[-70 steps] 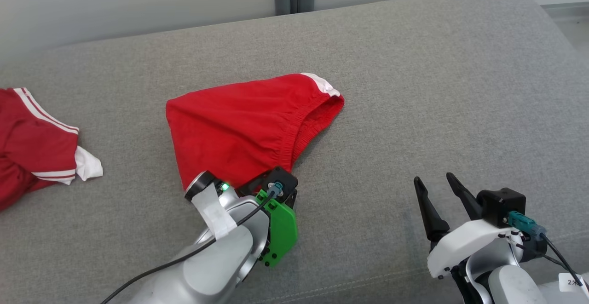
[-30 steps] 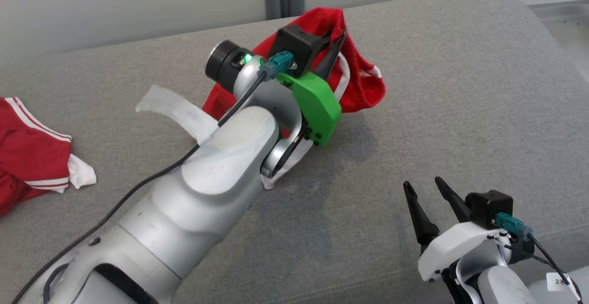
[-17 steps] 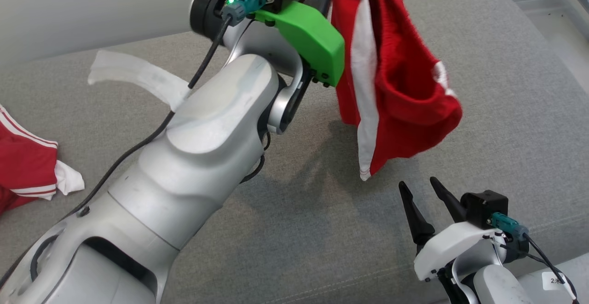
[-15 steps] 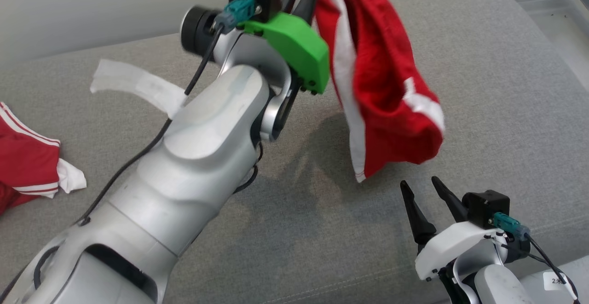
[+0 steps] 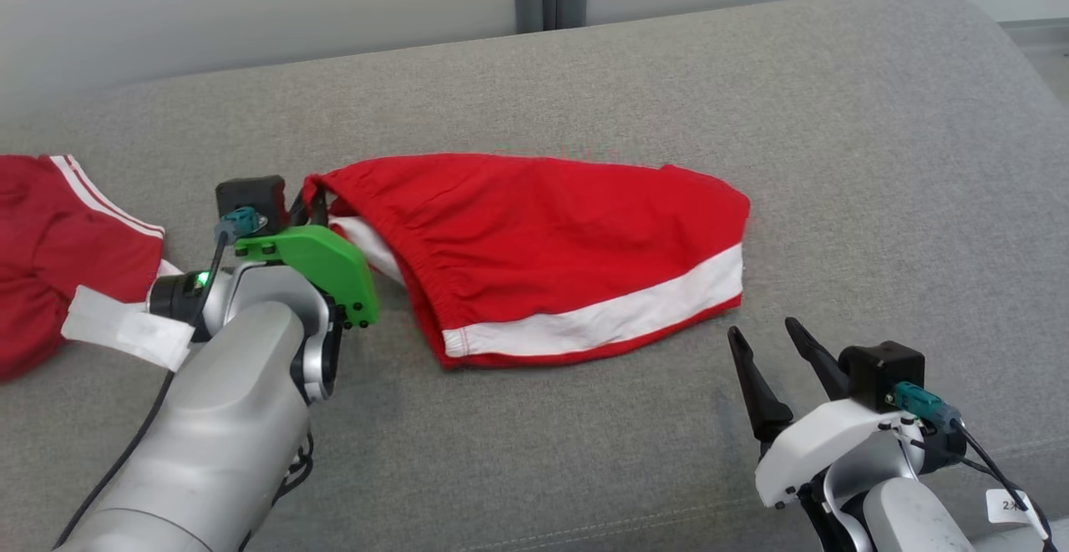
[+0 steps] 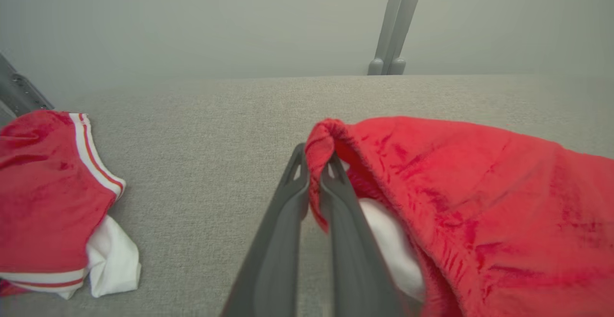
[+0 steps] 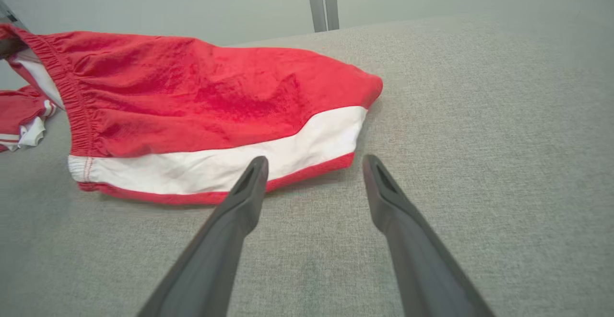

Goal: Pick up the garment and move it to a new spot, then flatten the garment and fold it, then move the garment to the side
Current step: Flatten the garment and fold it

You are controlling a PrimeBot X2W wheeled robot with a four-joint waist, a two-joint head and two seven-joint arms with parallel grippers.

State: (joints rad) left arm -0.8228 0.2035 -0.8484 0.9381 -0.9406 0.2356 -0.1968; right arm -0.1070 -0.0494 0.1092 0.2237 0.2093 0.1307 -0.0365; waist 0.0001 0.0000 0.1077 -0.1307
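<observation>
Head view: red garment (image 5: 543,235), aloft before, now lies flat

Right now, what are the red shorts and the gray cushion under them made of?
Red shorts: probably soft thin cloth, matte; it wrinkles, and the waistband is gathered like elastic. Gray cushion: probably coarse woven upholstery fabric, matte; a fine speckled weave shows.
</observation>
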